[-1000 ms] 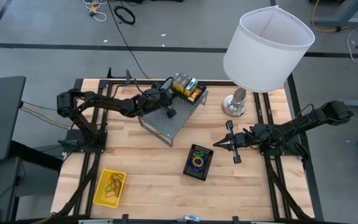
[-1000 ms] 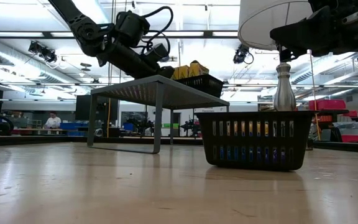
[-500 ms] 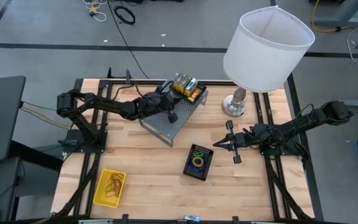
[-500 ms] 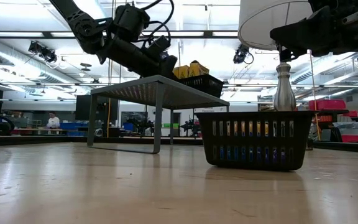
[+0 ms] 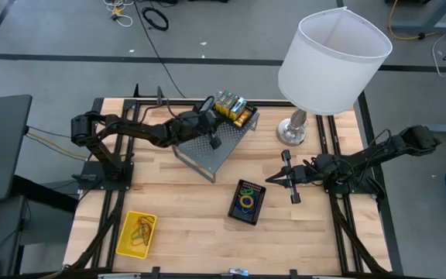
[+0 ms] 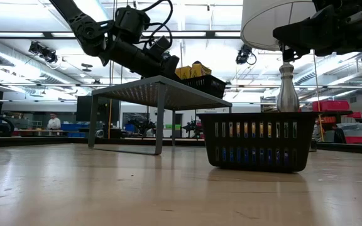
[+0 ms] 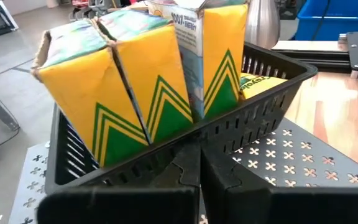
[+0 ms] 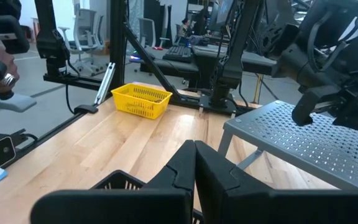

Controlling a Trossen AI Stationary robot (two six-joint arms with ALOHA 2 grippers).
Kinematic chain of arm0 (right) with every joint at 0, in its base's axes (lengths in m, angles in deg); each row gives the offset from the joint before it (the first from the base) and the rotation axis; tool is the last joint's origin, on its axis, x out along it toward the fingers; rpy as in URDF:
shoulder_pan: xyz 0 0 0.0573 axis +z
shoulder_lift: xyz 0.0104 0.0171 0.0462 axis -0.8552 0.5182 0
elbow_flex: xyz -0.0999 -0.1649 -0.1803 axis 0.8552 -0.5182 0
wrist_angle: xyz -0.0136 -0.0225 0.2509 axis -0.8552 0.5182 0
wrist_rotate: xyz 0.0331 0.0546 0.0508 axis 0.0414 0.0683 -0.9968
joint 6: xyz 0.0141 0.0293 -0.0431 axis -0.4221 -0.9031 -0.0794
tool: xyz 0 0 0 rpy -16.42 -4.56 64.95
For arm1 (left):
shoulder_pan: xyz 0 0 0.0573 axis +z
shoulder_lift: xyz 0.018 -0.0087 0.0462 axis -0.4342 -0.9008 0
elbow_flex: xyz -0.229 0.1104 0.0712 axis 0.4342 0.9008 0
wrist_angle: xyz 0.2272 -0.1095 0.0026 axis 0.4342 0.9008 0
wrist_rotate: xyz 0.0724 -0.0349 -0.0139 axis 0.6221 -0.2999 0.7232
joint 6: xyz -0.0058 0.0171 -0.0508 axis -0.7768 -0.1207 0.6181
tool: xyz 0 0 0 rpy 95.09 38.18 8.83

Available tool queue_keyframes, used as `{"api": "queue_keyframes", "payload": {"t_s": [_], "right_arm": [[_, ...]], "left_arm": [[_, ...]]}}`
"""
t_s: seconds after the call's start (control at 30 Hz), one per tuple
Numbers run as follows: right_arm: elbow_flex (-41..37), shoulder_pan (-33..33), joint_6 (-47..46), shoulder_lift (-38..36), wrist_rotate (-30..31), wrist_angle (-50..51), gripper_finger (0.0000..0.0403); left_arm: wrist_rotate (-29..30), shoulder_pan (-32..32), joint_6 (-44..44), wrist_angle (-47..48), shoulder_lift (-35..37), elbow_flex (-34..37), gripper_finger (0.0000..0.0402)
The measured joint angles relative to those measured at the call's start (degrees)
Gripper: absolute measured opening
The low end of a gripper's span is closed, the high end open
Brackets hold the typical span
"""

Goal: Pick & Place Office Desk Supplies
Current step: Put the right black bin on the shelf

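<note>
The left pincer, fingers together and empty, has advanced across the grey perforated stand until its tips nearly meet the mesh tray of crayon boxes; it likely nudges the tray. The right pincer, also together, waits beside the other tray on the tabletop.

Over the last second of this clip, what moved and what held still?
The left tool, shut, advanced across the perforated riser toward the black mesh tray of crayon boxes, stopping just short. The tray, the right tool, shut, and the second mesh tray stayed put.
</note>
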Motion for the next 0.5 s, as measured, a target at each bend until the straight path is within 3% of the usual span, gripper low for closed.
{"api": "queue_keyframes", "payload": {"t_s": [0.5], "right_arm": [[0.00, -0.01, 0.24, 0.00, 0.01, 0.01, 0.0018]], "left_arm": [[-2.75, 0.68, 0.36, 0.04, -0.02, 0.00, 0.0001]]}}
